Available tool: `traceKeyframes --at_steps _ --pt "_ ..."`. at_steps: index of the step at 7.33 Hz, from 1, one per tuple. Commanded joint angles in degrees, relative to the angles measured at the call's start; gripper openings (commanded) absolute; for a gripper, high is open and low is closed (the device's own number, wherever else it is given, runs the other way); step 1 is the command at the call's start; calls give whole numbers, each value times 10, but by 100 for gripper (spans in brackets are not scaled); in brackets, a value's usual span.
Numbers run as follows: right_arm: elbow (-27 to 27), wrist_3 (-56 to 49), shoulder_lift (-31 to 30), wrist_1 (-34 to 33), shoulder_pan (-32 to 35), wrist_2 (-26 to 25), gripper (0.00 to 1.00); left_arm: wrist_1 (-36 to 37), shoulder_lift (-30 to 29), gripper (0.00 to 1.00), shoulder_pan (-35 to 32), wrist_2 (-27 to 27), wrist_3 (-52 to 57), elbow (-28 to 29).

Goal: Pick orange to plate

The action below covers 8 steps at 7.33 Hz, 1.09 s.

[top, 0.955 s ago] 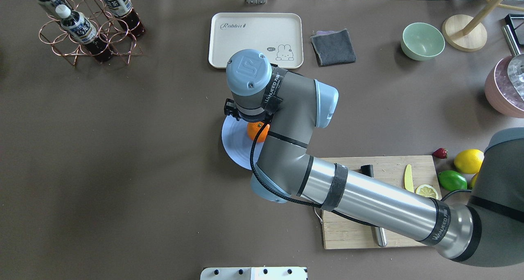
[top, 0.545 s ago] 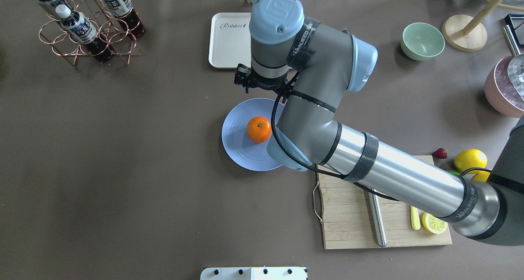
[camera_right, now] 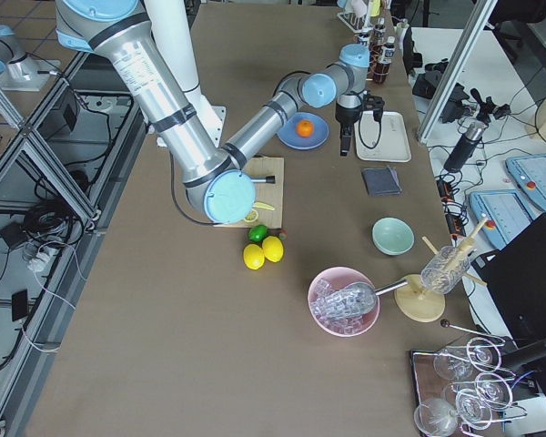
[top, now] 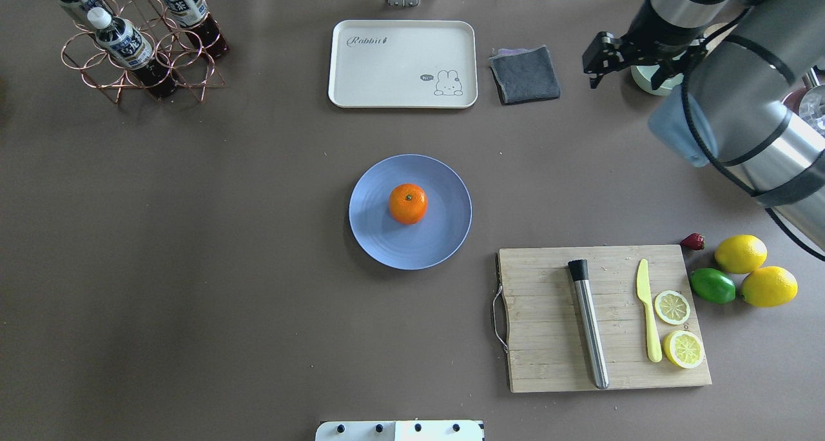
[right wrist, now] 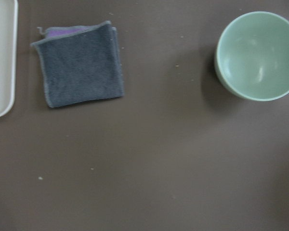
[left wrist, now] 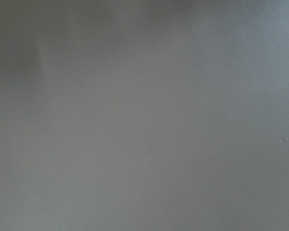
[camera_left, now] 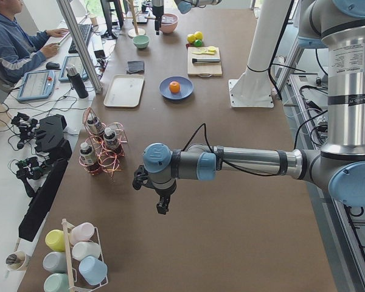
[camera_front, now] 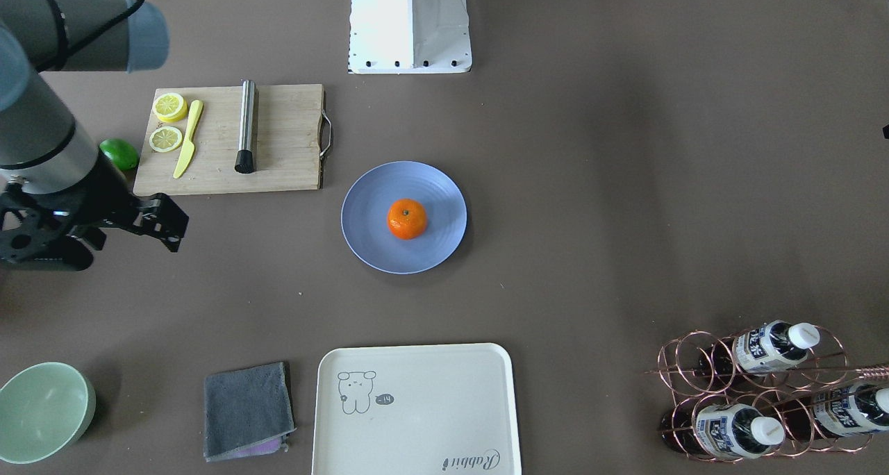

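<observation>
Status: the orange [top: 408, 204] is small, round and bright, with its dark stem dot facing up. It sits on the blue plate [top: 387, 244], roughly centred, with nothing touching it.

My right arm comes in from the right side of the table, wrist pointing down over the far right area, well apart from the plate. There my right claw [top: 626, 73] hangs above the table between the grey cloth [right wrist: 82, 65] and the green bowl [right wrist: 257, 55]. One finger overlaps the bowl's rim in the overhead view. The fingers are spread wide, with nothing between them.

My left arm is stretched out over the table's left end, left claw [camera_left: 161, 205] pointing down. Its wrist cam shows bare table only, so I can't tell whether the fingers are apart or together.
</observation>
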Motion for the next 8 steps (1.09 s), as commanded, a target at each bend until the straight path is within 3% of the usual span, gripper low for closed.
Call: traceKeyframes --at_steps 1,4,7,8 --pt "7 -193 -107 5 97 43 100 38 -5 98 -37 1 44 -8" --pt "5 -434 -250 6 215 62 100 38 -3 98 -37 1 44 -7" --pt "0 -466 -370 80 280 57 100 37 -1 98 -37 2 43 -8" --pt "-1 -465 -374 86 285 58 100 37 -3 98 -37 2 43 -9"
